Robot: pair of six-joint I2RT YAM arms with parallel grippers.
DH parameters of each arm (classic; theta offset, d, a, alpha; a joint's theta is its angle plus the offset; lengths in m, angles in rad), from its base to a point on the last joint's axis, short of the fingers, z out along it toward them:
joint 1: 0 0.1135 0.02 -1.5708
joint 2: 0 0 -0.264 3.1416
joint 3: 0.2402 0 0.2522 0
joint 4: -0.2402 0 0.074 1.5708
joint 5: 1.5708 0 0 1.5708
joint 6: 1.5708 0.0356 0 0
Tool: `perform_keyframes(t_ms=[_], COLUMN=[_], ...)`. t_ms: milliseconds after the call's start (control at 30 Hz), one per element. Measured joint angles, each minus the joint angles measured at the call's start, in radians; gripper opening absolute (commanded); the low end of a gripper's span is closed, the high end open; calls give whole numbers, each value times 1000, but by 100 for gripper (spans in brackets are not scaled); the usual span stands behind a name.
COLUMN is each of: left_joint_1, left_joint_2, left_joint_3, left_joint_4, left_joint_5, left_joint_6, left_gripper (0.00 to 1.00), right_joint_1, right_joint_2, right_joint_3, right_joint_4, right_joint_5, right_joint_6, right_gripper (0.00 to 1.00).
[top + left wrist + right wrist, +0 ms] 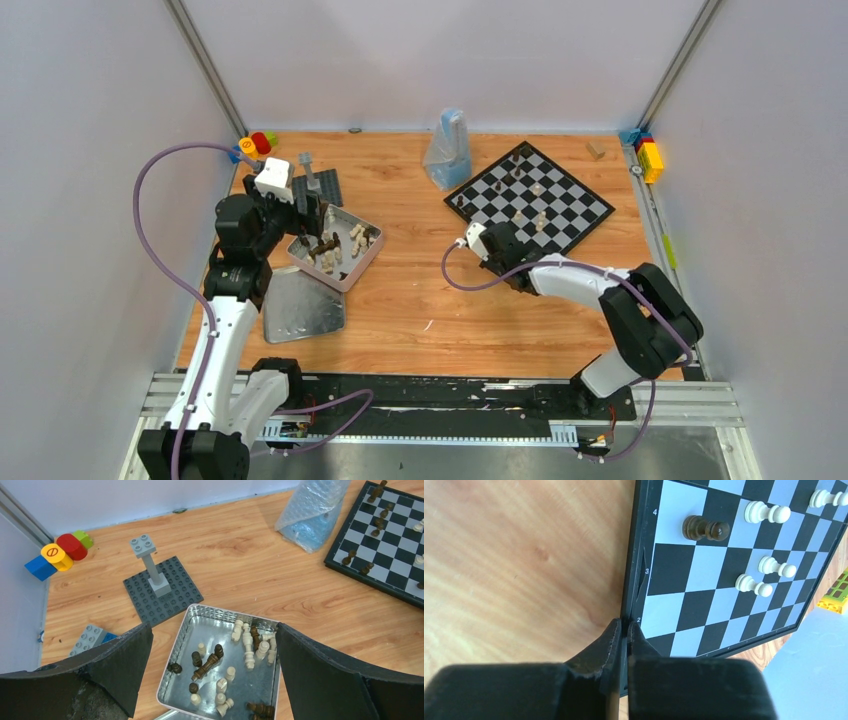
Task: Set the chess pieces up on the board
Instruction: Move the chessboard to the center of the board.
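Observation:
The chessboard (575,205) lies turned like a diamond at the back right and carries a few dark and cream chess pieces (539,218). My right gripper (497,245) is closed on the board's near-left border (625,625). In the right wrist view a dark pawn (705,528) and several cream pawns (776,567) stand on the board (694,605). My left gripper (305,215) is open and empty above a silver tin (220,612). The tin holds many loose dark and cream pieces (207,665), most lying down.
The tin's lid (303,305) lies in front of the tin. A grey studded plate (162,590) with a brick tower is behind it. Coloured bricks (60,555) sit in the back left corner. A plastic bag (447,150) stands left of the board. Yellow bricks (650,158) are at the far right.

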Motion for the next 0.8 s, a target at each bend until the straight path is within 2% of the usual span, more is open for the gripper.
perform_keyframes(t_ms=[267,400,433,467,567,600,667,800], left_joint_1=[0,0,0,0,0,0,0,0], left_joint_2=[14,27,29,31,38,41,48,60], left_joint_3=[-6,-6,-6,-6,-6,-6,-6,-6], left_joint_4=[5,5,5,5,5,5,5,5], left_joint_5=[0,0,0,0,0,0,0,0], left_joint_6=[4,7,8,11,17,19,23,26], left_gripper=[100,100,100,100,100,100,100,100], right_joint_1=[95,117,119,126,146,151,154,116], right_joint_2=[-147,-238,-266,-301,-386,-412,-449,-503], right_joint_3=[-137,-166,-172,-181,-194,-195,-194,-151], right_joint_4=[-6,-79,-105,-144,-244,-274,-305,-359], right_joint_5=[-38,-151,-192,-239,-344,-378,-410,-455], right_joint_6=[-53,-69,-73,-79,-90,-101,-103,-103], right_gripper=[0,0,4,13,52,58,64,66])
